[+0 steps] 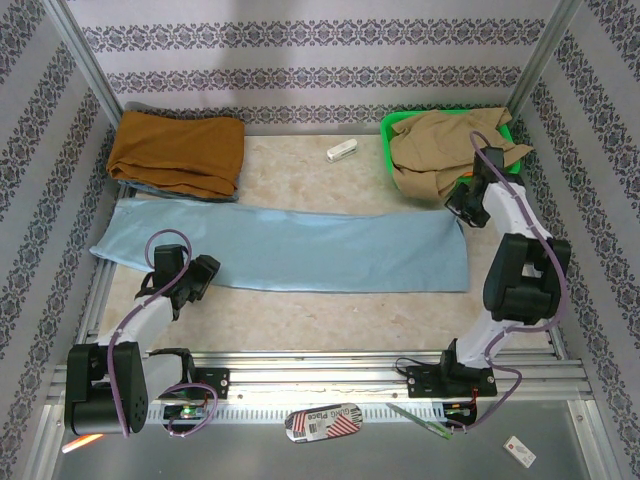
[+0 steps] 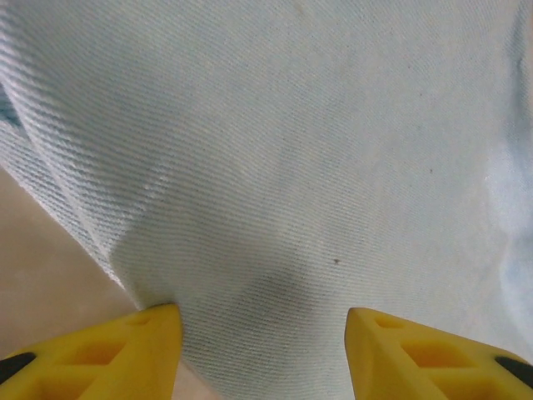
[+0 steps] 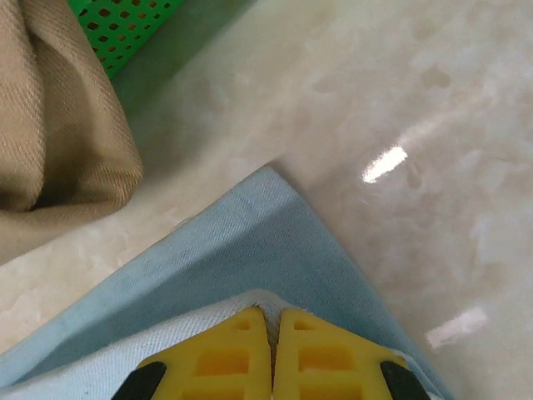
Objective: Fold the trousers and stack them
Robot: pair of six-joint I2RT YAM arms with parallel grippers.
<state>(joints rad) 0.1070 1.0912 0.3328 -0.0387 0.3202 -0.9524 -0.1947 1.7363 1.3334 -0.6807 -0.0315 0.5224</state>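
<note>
The pale sky-blue trousers (image 1: 300,248) lie flat as a long band across the table, nearly from side to side. My left gripper (image 1: 200,276) is at their near left edge. In the left wrist view its yellow fingers (image 2: 141,346) stand apart, and the cloth (image 2: 283,167) spreads between and beyond them, with bare table at the lower left. My right gripper (image 1: 462,205) is at the trousers' far right corner. In the right wrist view the right gripper (image 3: 272,333) is shut, a thin fold of the blue cloth (image 3: 250,242) pinched between its fingertips.
A rust-orange garment (image 1: 178,150) lies folded at the back left. At the back right a green basket (image 1: 392,126) holds a tan garment (image 1: 445,150), close behind my right gripper. A small white object (image 1: 341,151) lies at the back middle. Patterned walls close in three sides.
</note>
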